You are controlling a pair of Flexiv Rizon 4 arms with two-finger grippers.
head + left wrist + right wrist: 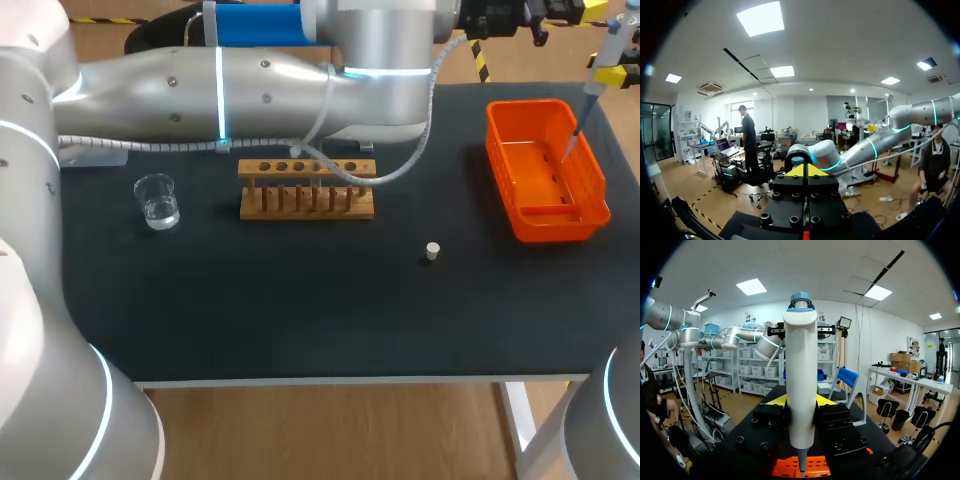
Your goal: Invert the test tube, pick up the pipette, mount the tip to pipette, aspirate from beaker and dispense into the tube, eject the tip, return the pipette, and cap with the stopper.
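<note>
My right gripper is shut on a white pipette with a blue top, holding it upright above the orange tray. The pipette's thin lower end hangs over the tray's inside. In the right wrist view the pipette stands between the yellow fingers, with the tray below. My left arm stretches across the back of the table; its gripper is high at the far right. It is shut on nothing. A glass beaker of clear liquid stands at the left. A small white stopper lies mid-right.
A wooden tube rack with a row of holes stands at the middle back, under the left arm's cable. The black tabletop is bare in front of the rack.
</note>
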